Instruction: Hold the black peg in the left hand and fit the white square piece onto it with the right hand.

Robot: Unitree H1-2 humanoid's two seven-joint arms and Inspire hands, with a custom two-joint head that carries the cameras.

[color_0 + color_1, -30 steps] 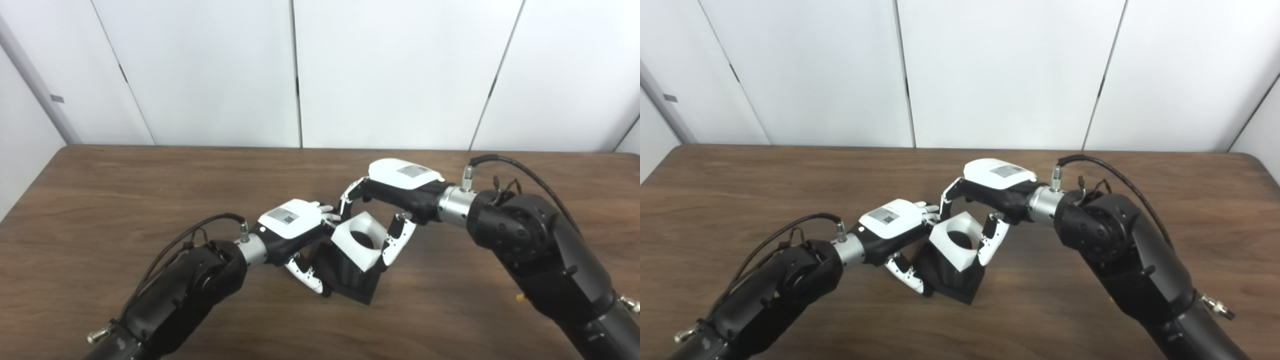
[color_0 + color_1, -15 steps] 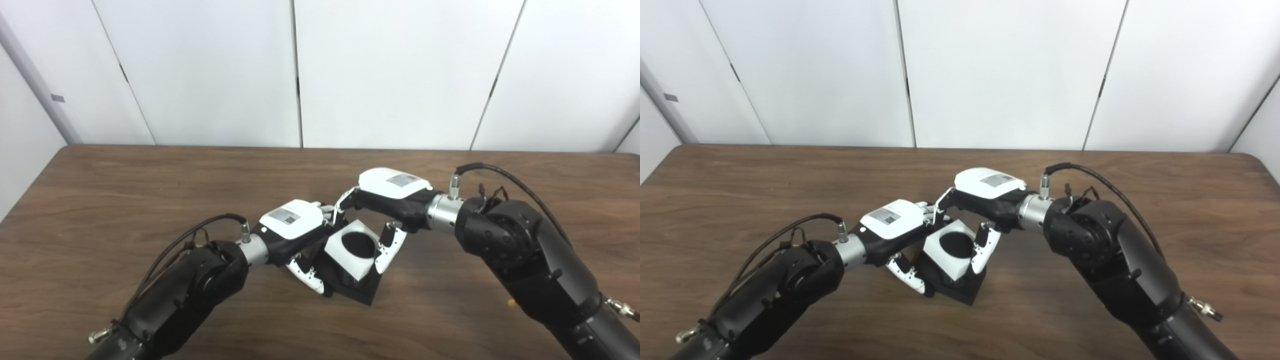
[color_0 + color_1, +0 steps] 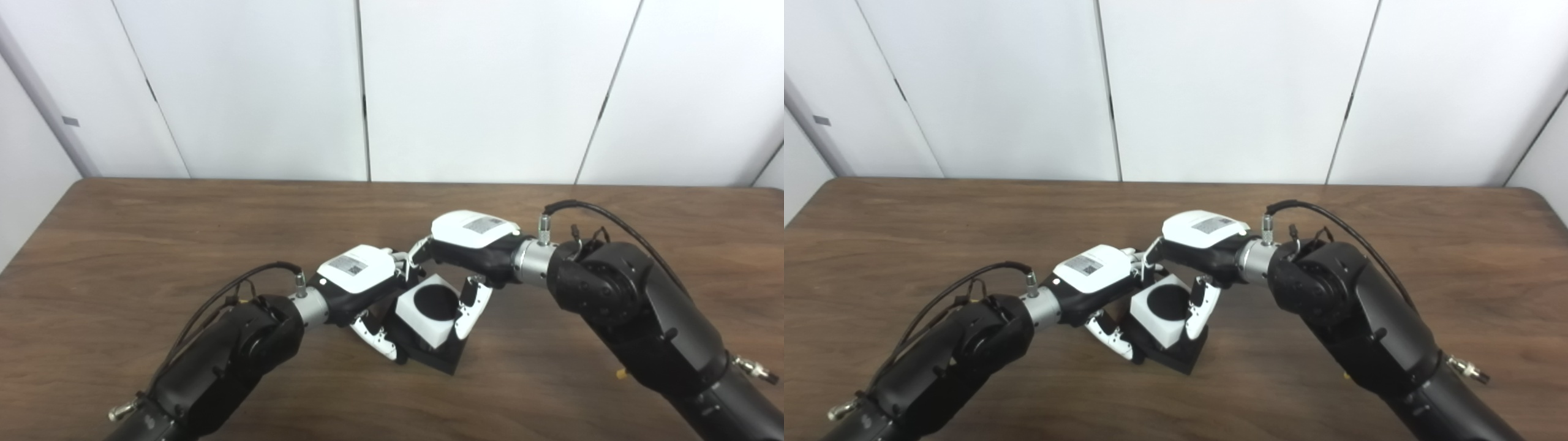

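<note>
While the brown wooden table fills the lower half of the frame, the right hand right of centre pinches the white square piece, fingers behind it and thumb on its near right side. Its round hole shows black, and it sits low on the black peg at centre. The left hand clasps the peg's left side. Both hands carry small labels, too blurred to read.
</note>
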